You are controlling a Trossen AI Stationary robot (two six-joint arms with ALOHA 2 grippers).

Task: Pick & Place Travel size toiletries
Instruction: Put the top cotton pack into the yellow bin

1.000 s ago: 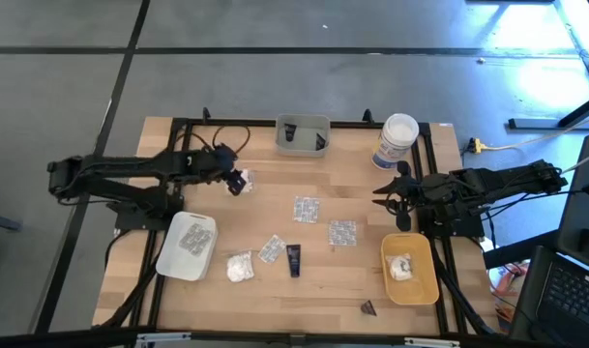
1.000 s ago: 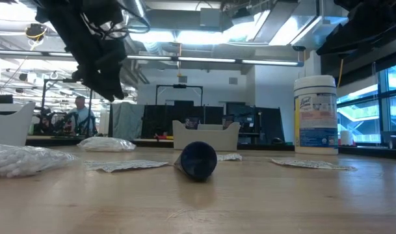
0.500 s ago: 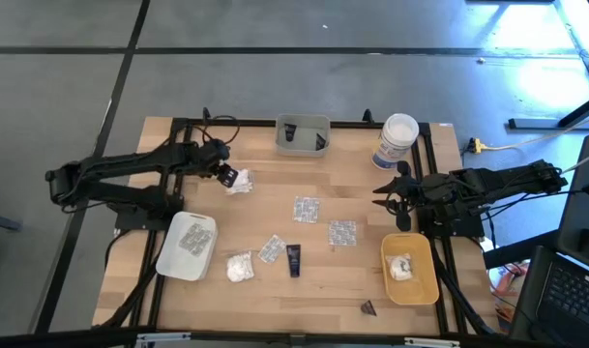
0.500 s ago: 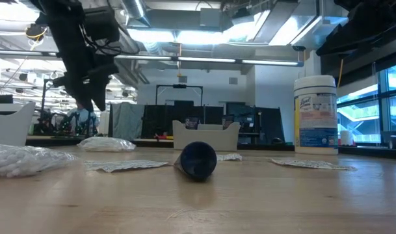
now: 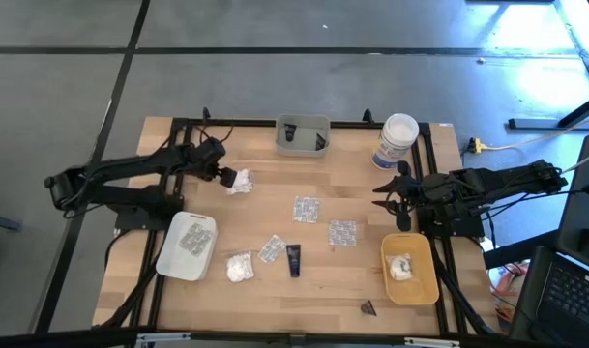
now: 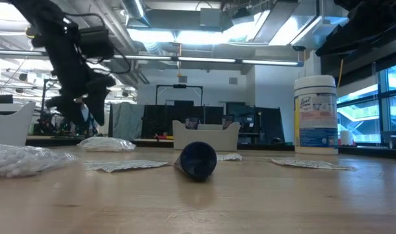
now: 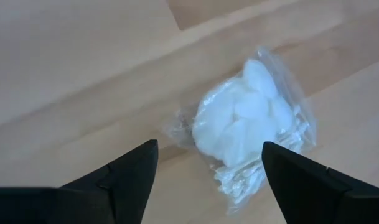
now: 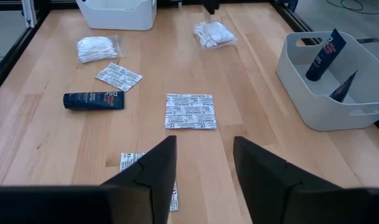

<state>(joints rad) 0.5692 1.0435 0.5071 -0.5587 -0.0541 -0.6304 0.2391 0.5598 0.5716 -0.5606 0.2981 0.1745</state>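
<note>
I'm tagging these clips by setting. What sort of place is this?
Probably a robotics lab or industrial workspace: a wooden table inside a black metal frame, exposed ceiling ducts and strip lights in the low view, and a laptop beside the rig.

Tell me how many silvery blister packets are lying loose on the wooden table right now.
3. One blister packet sits mid-table, one toward the yellow tray, one beside the dark tube. Those inside the white tray aren't counted.
</note>
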